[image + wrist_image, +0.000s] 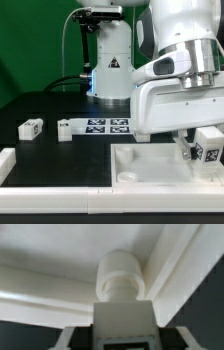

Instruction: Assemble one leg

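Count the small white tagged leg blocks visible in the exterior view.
3. One leg lies far on the exterior view's left; a second leg sits by the marker board; a third leg stands over the white panel. The arm may hide more.

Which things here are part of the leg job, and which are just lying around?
In the job: the leg in the gripper, at the white panel.
Lying about: the marker board; a loose tagged block.
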